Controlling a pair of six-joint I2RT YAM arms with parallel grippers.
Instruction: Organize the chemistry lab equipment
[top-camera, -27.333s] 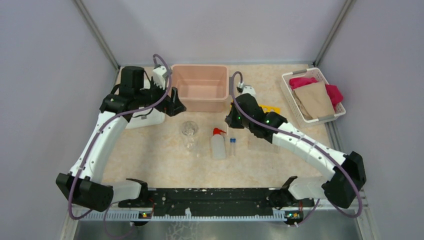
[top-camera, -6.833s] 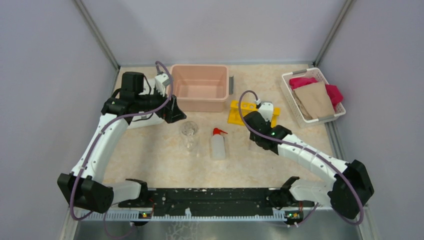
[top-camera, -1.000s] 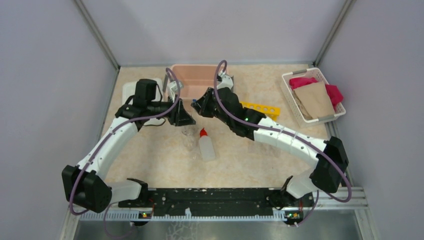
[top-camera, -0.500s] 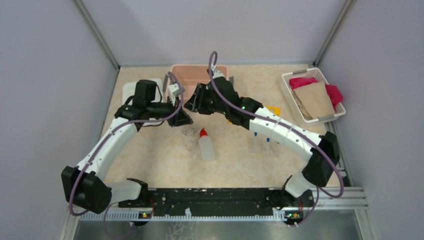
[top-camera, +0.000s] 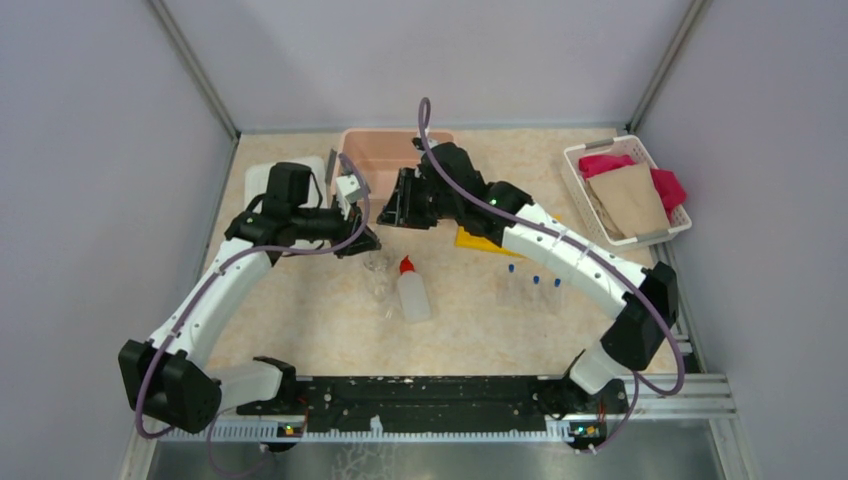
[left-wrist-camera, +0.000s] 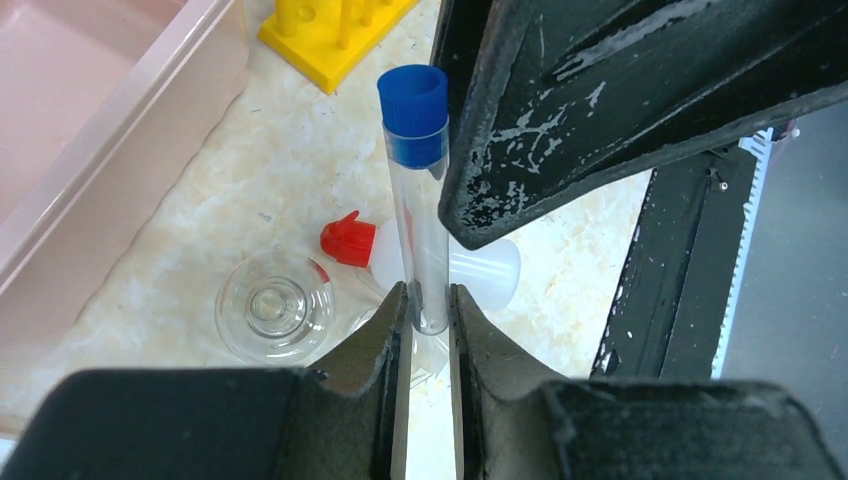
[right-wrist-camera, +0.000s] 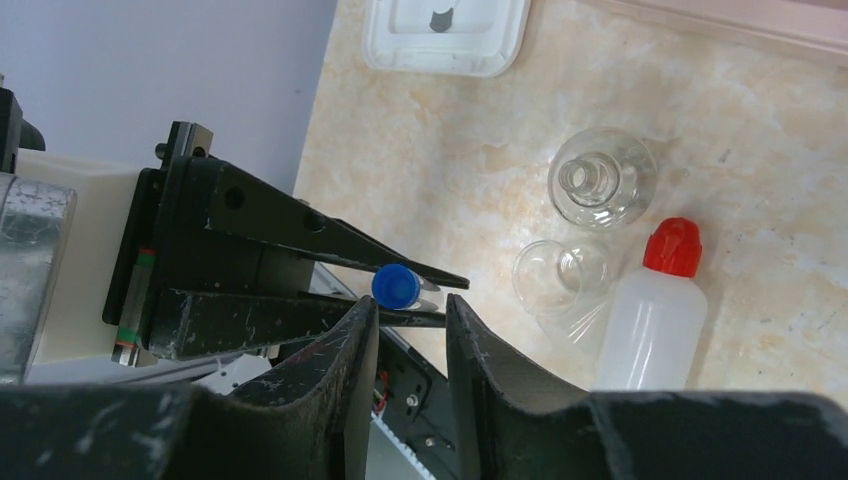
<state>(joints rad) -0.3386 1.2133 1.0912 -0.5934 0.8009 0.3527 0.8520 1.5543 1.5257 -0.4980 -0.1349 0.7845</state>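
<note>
My left gripper (left-wrist-camera: 428, 300) is shut on the bottom end of a clear tube (left-wrist-camera: 424, 225) with a blue cap (left-wrist-camera: 413, 100), held above the table. My right gripper (right-wrist-camera: 410, 305) faces it, open, and the blue cap (right-wrist-camera: 395, 285) lies just past its fingertips without touching them. In the top view the two grippers, left (top-camera: 368, 238) and right (top-camera: 392, 205), meet in front of the pink bin. Below them are the glass flask (top-camera: 378, 263) and the white squeeze bottle (top-camera: 411, 295) with its red nozzle. The yellow rack (top-camera: 478, 240) is partly hidden under my right arm.
A pink bin (top-camera: 385, 148) stands at the back, a white tray (top-camera: 262, 182) at the back left. A white basket of cloths (top-camera: 625, 195) sits at the right. Three blue-capped tubes (top-camera: 535, 283) stand right of the bottle. A second clear glass vessel (right-wrist-camera: 560, 275) lies by the flask.
The right gripper, shut on the tube a second ago, has opened. The left jaws have closed on the tube's lower end. The right arm has shifted slightly toward the back.
</note>
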